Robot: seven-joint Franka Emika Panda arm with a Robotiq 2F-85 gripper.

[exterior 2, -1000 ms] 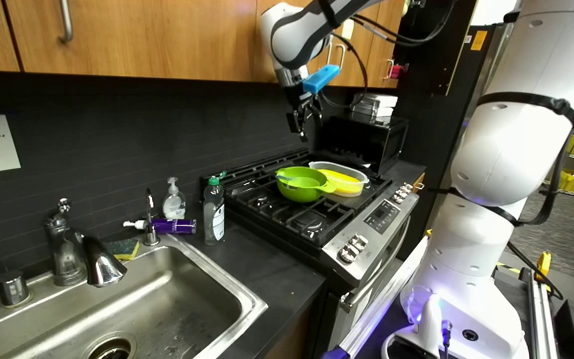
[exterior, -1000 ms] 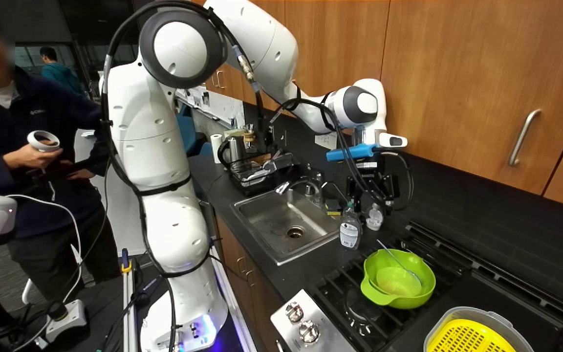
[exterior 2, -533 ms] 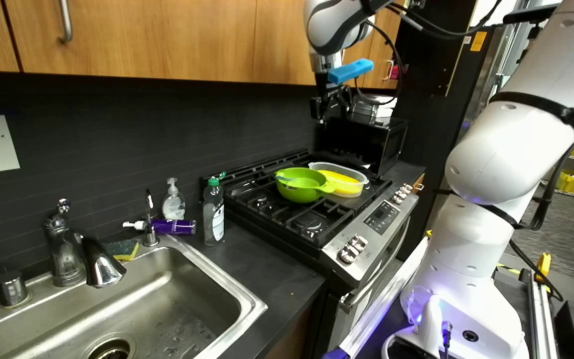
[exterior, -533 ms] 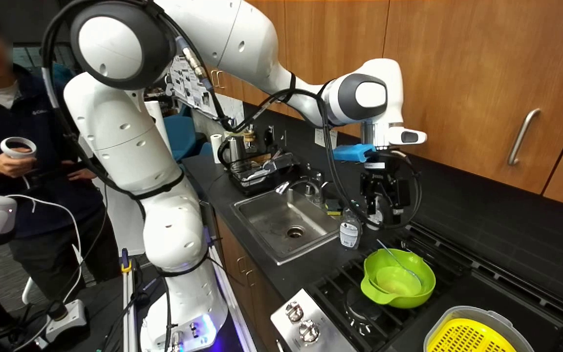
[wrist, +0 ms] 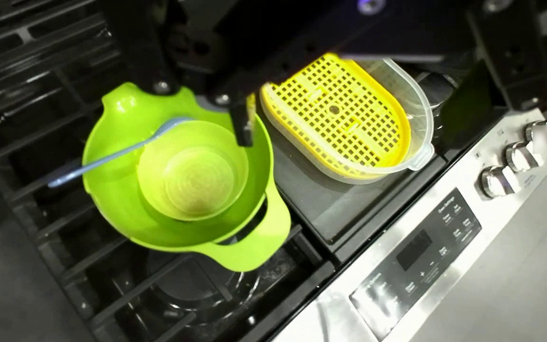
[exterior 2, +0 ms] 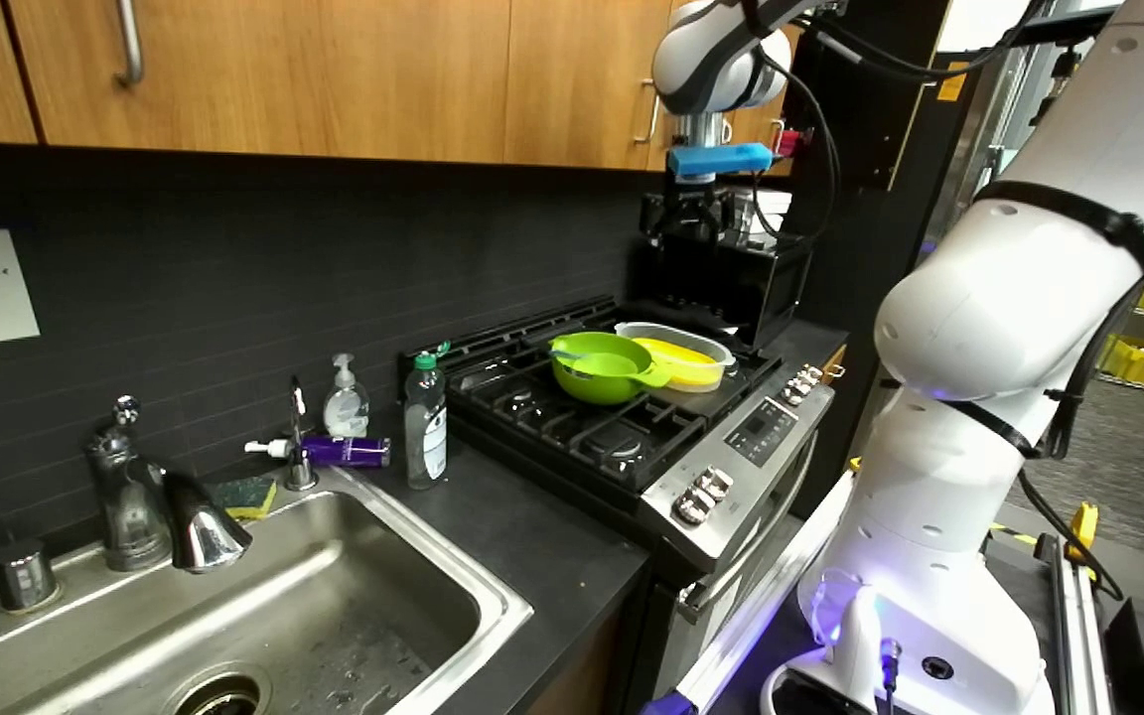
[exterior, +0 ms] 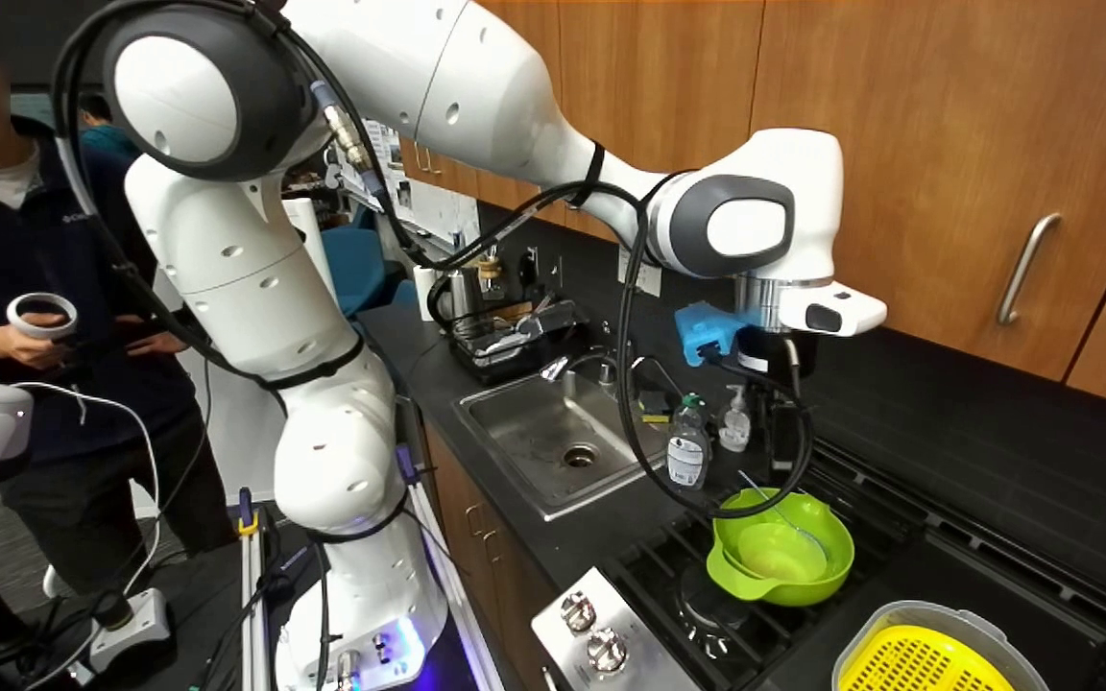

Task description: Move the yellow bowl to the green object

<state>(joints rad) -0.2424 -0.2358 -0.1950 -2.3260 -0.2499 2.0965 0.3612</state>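
The yellow bowl [wrist: 200, 175] is oval, bright yellow and full of holes. It sits in a clear container beside the green object [wrist: 249, 249], a wide lime-green bowl on the stove grate. In an exterior view I see the yellow bowl [exterior: 783, 555] in the clear container; in an exterior view it shows behind the green object [exterior 2: 597, 389]. In the wrist view my gripper [wrist: 349, 128] is open and empty. One finger shows over the green object's rim, the other beyond the yellow bowl. In an exterior view my gripper [exterior 2: 696, 233] hangs well above the stove.
A blue-grey utensil [wrist: 117, 156] lies across the green object, its handle past the rim. A clear container with the yellow bowl [wrist: 335, 114] stands close beside it. Soap bottles [exterior: 687, 456] stand near the sink [exterior: 563, 432]. Wooden cabinets [exterior: 899, 144] hang above.
My gripper has moved right in both exterior views and turned, with the arm stretching farther over the stove. The yellow bowl and the green object have not moved.
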